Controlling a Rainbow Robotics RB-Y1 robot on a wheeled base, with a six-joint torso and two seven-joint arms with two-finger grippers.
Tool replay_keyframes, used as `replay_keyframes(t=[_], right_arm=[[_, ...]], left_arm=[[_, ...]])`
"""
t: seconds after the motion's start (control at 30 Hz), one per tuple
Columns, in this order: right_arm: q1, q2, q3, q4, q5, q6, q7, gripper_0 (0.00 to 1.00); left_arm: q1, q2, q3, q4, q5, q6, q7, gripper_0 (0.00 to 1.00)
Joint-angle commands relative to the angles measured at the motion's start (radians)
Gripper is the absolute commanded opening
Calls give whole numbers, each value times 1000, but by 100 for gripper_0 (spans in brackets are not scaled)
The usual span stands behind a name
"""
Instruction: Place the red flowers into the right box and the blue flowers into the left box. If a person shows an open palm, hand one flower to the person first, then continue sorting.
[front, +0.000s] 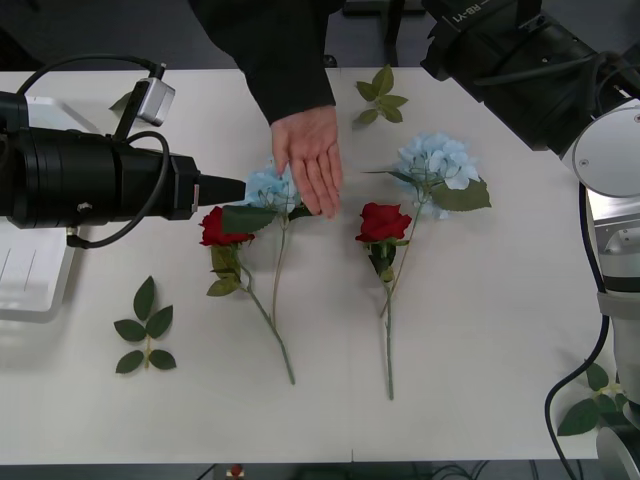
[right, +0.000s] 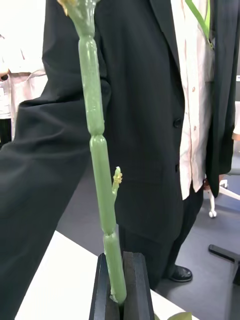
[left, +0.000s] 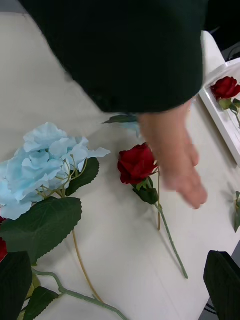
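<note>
A person's open hand (front: 310, 160) reaches over the table middle from the far side. Two red flowers (front: 222, 228) (front: 383, 222) and two blue flowers (front: 268, 187) (front: 435, 160) lie on the white table. My left gripper (front: 235, 187) hovers just left of the nearer blue flower (left: 45, 160), open, both black fingers (left: 225, 285) showing. My right gripper (right: 120, 257) is raised and shut on an upright green flower stem (right: 97, 150) in front of the person; its bloom is out of frame. The left box (front: 35, 285) sits at the table's left edge. The right box (left: 220, 107) holds one red rose (left: 225, 87).
Loose green leaf sprigs lie at the front left (front: 145, 330), at the far middle (front: 380, 97) and at the front right corner (front: 595, 405). The person's dark sleeve (front: 270, 50) crosses the table's far edge. My right arm (front: 520, 60) fills the upper right.
</note>
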Motion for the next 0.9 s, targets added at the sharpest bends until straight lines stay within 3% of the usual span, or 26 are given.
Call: replay_keyframes(t=[0.03, 0.63, 0.67, 0.7, 0.73, 0.77, 0.8, 0.87, 0.9], right_arm=[[-20, -17, -4, -20, -1, -9, 34, 0], [-20, -17, 1, -20, -39, -9, 53, 0], [-20, -17, 1, -20, -42, -9, 56, 4], [-20, -17, 1, -20, -43, -9, 57, 17], [-20, -17, 1, -20, -45, -9, 57, 38], [-19, -17, 1, -20, -51, -9, 61, 68], [-20, -17, 1, -20, -57, -9, 62, 83], [-19, -17, 1, -20, -63, -9, 65, 100], [-19, -17, 1, -20, -66, -9, 67, 100]], left_arm=[[-5, -21, 22, -21, -12, 4, 19, 100], [-2, -27, 24, -21, -12, 4, 17, 100], [-2, -27, 24, -21, -11, 4, 17, 100], [-2, -27, 24, -21, -11, 4, 17, 100], [-2, -27, 25, -21, -11, 4, 17, 100], [-1, -27, 25, -21, -11, 4, 17, 100], [-2, -27, 25, -21, -9, 4, 17, 100], [-2, -27, 27, -22, -9, 4, 17, 100], [-1, -27, 27, -21, -9, 4, 17, 100]])
